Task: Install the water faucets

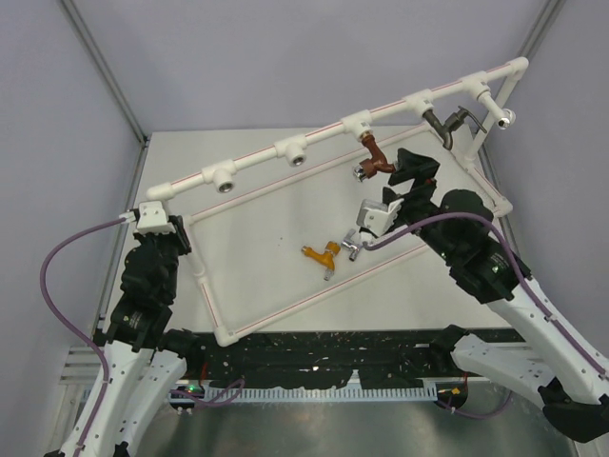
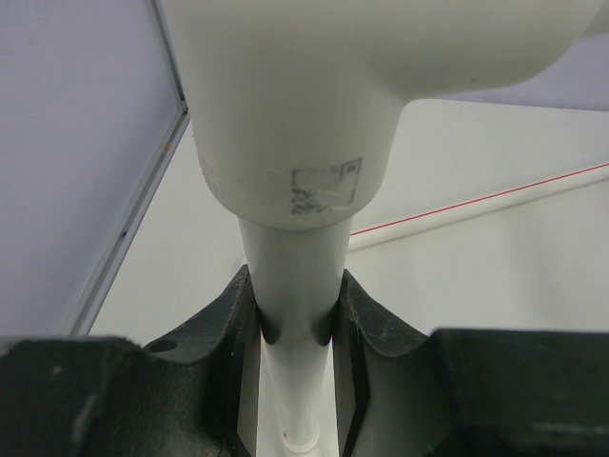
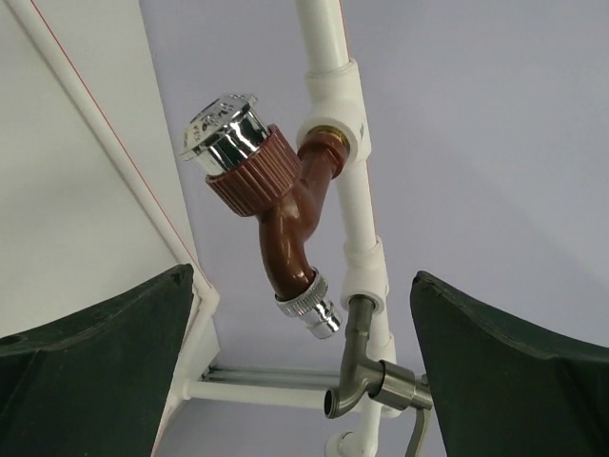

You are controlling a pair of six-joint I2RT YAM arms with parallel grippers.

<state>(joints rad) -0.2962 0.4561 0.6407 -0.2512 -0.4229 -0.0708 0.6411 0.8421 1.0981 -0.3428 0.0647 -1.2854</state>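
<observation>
Red-brown faucet [image 3: 285, 228] and dark grey faucet [image 3: 366, 386] sit fitted in the pipe frame [image 1: 257, 164]; orange faucet [image 1: 324, 253] lies on the bench [image 1: 257, 238], uninstalled. Left tool [image 2: 297, 319] clamps the pipe frame; right tool [image 3: 303, 352] stands wide, empty.

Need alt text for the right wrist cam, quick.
A red-brown faucet with a chrome knob sits in a socket of the white pipe frame, spout angled down. A grey faucet is mounted further along the same pipe. The open gripper fills both lower corners, not touching the red-brown faucet.
</observation>
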